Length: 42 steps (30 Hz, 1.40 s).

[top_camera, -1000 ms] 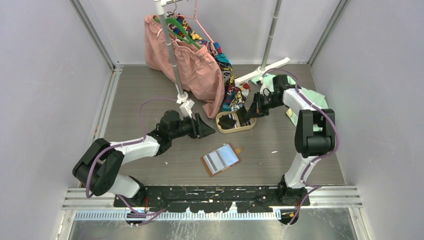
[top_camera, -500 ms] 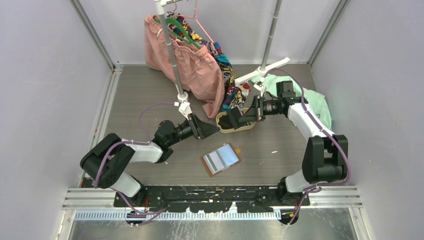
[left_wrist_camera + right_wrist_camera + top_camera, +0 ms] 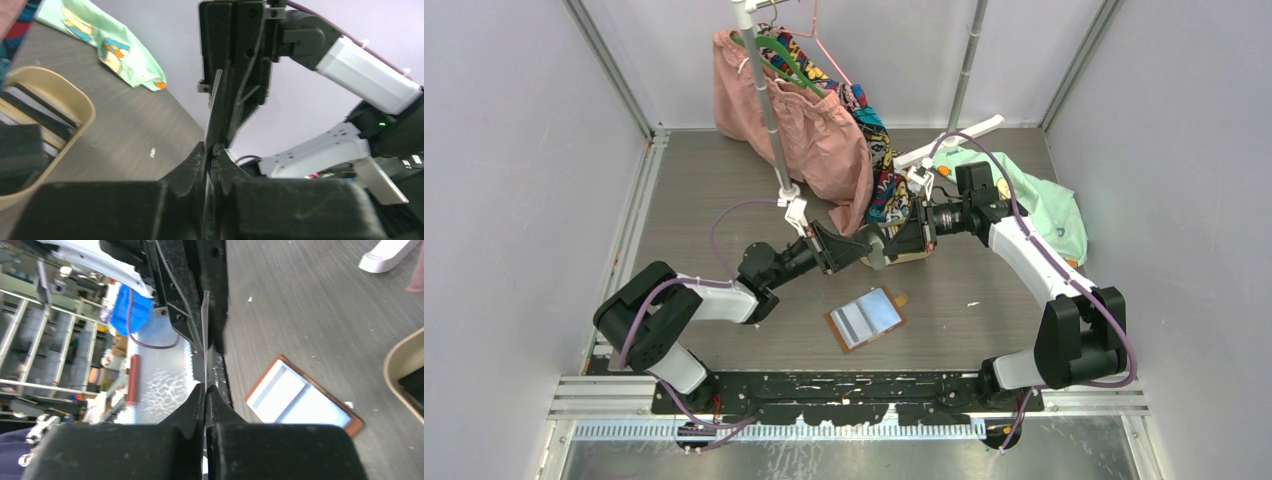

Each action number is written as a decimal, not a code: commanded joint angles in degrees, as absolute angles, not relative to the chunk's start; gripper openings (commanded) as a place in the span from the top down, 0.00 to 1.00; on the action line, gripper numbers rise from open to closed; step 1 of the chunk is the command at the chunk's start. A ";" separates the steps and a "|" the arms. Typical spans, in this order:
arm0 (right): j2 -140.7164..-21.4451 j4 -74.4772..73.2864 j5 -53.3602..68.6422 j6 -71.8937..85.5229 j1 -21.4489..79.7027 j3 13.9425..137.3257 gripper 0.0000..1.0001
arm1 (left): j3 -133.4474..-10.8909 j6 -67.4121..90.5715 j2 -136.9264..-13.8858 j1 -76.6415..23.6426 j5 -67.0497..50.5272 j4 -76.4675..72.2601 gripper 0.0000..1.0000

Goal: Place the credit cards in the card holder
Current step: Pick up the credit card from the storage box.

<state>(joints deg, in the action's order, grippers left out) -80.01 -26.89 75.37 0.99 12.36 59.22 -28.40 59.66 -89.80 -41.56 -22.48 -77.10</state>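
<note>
Card holder (image 3: pixel 867 318) lies open near the middle of the grey surface (image 3: pixel 704 200). Further off, above the beige tray (image 3: pixel 86 107) of dark cards (image 3: pixel 45 117), the two claws meet in mid-air. The right claw (image 3: pixel 205 386) is clamped on one credit card (image 3: pixel 205 325). The left claw (image 3: pixel 210 150) has a finger at each face of the card's other end; whether it has clamped, I cannot tell. For a clean handover, the right claw should probably release only once the left grip is firm, without twisting. The holder is tan-edged leather with pale bluish pockets facing up. The card shows edge-on, a thin pale line.
</note>
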 commanded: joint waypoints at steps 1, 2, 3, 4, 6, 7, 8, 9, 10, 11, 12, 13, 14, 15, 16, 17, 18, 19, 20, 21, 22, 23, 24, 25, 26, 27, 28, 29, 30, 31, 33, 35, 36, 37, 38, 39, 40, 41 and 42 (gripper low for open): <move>-78.75 -29.42 76.75 -4.13 12.90 60.38 0.97 | -30.60 58.49 -88.66 -41.75 -23.80 -81.52 1.00; -78.63 -31.07 76.17 -5.90 12.92 60.90 0.91 | -30.53 57.90 -88.27 -41.75 -24.45 -81.14 1.00; -78.43 -32.89 75.47 -7.66 12.90 61.40 0.84 | -30.44 56.94 -87.81 -41.74 -25.27 -80.36 1.00; -78.27 -35.07 74.43 -10.12 12.87 62.28 0.77 | -30.35 55.63 -87.30 -41.74 -26.50 -78.55 1.00; -77.96 -41.88 72.45 -18.07 12.88 64.42 0.62 | -30.33 52.25 -85.72 -41.75 -29.85 -74.11 1.00; -77.75 -45.79 71.83 -23.29 12.91 65.38 0.56 | -30.32 50.10 -84.22 -41.70 -31.74 -71.00 1.00; -77.57 -49.17 71.66 -28.09 12.91 66.03 0.51 | -30.45 48.05 -83.09 -41.74 -33.58 -67.45 1.00; -77.28 -51.66 71.74 -32.01 12.91 66.20 0.46 | -30.69 45.80 -81.89 -41.75 -35.50 -64.25 1.00; -76.94 -53.12 72.25 -35.14 12.91 65.88 0.41 | -30.95 43.74 -80.84 -41.76 -37.19 -60.51 1.00; -76.67 -54.70 72.95 -38.25 12.95 65.42 0.38 | -31.41 41.85 -79.71 -41.79 -38.76 -56.87 1.00; -76.35 -56.58 73.47 -42.52 13.17 64.93 0.34 | -31.83 39.51 -78.74 -41.75 -40.06 -53.62 1.00; -76.18 -58.54 73.32 -45.93 13.63 64.75 0.32 | -32.30 38.19 -78.01 -41.83 -41.15 -50.86 1.00; -76.15 -59.15 72.85 -47.25 14.24 64.55 0.32 | -32.79 37.22 -77.53 -41.98 -42.55 -48.93 1.00; -76.37 -59.06 72.32 -47.37 14.84 64.56 0.33 | -33.28 36.50 -77.26 -42.24 -43.53 -47.60 1.00; -76.63 -58.71 71.93 -46.83 15.41 64.64 0.35 | -33.78 36.13 -77.20 -42.48 -44.39 -46.87 1.00; -77.05 -58.52 71.62 -46.39 15.80 64.87 0.39 | -34.27 35.85 -77.27 -42.71 -45.14 -46.37 1.00; -77.38 -58.59 71.73 -46.33 16.26 65.05 0.41 | -34.73 35.62 -77.47 -43.10 -45.70 -46.08 1.00; -77.55 -58.48 71.82 -46.36 16.71 65.06 0.42 | -35.11 35.43 -77.74 -43.41 -46.12 -45.81 1.00; -77.54 -58.48 71.81 -46.59 17.11 65.00 0.44 | -35.41 35.25 -78.00 -43.64 -46.24 -45.42 1.00; -77.52 -58.53 71.74 -46.80 17.48 64.91 0.45 | -35.62 35.04 -78.16 -43.82 -46.31 -44.99 1.00; -77.42 -58.56 71.78 -46.98 17.71 64.87 0.48 | -35.80 34.70 -78.46 -43.94 -46.32 -44.46 1.00; -77.33 -58.55 71.80 -47.14 17.92 64.86 0.50 | -35.92 34.35 -78.56 -43.94 -46.24 -43.91 1.00; -77.20 -58.75 71.85 -47.30 17.93 64.91 0.53 | -36.14 34.10 -78.64 -44.03 -46.28 -43.37 1.00; -77.11 -58.87 71.88 -47.44 17.93 64.95 0.57 | -36.31 33.75 -78.66 -44.03 -46.24 -42.81 1.00; -77.08 -58.98 71.88 -47.46 17.91 65.03 0.60 | -36.37 33.24 -78.56 -44.03 -46.11 -42.13 1.00; -77.06 -59.07 71.93 -47.46 17.93 64.99 0.63 | -36.55 32.94 -78.50 -44.11 -46.14 -41.64 1.00; -77.17 -59.09 72.01 -47.46 18.04 64.96 0.67 | -36.68 32.74 -78.42 -44.12 -46.14 -41.17 1.00; -77.21 -59.13 72.10 -47.46 18.21 64.97 0.71 | -36.87 32.46 -78.32 -44.22 -46.14 -40.53 1.00; -77.40 -59.14 72.14 -47.34 18.46 65.03 0.78 | -37.03 32.14 -78.28 -44.28 -46.07 -39.99 1.00; -77.51 -59.08 72.09 -47.10 18.84 65.08 0.85 | -37.13 31.94 -78.24 -44.34 -45.89 -39.58 1.00; -78.04 -59.14 71.88 -46.44 19.50 65.20 0.98 | -37.05 31.65 -78.06 -44.38 -44.83 -39.04 0.99; -78.51 -59.07 71.98 -45.60 19.66 64.94 0.99 | -36.05 31.49 -77.09 -44.38 -42.33 -38.37 0.88; -78.69 -58.67 71.66 -44.65 19.68 64.68 0.99 | -35.14 31.34 -76.06 -44.38 -40.14 -37.79 0.78; -78.82 -56.80 70.95 -42.17 19.69 64.11 0.99 | -33.87 31.00 -74.62 -44.34 -37.73 -37.11 0.69; -78.44 -52.97 69.60 -36.76 19.69 62.89 0.99 | -32.59 30.56 -72.91 -44.31 -35.02 -36.21 0.61; -78.02 -47.75 67.73 -30.47 19.59 61.23 0.99 | -30.98 30.23 -70.15 -44.25 -32.39 -34.88 0.55; -77.51 -41.29 65.31 -22.67 19.60 58.85 0.99 | -29.66 29.87 -67.97 -44.15 -29.64 -32.57 0.49; -77.30 -35.66 63.42 -15.76 19.43 56.18 0.99 | -28.47 29.66 -66.13 -44.05 -27.53 -30.33 0.48; -77.74 -31.31 62.31 -11.09 19.26 53.98 0.99 | -27.48 29.53 -64.27 -43.93 -26.13 -28.42 0.47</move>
<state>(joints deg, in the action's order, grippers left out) -78.32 -50.24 68.05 -34.00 19.42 60.38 -30.83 31.70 -72.34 -44.27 -36.21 -34.30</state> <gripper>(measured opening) 0.039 0.503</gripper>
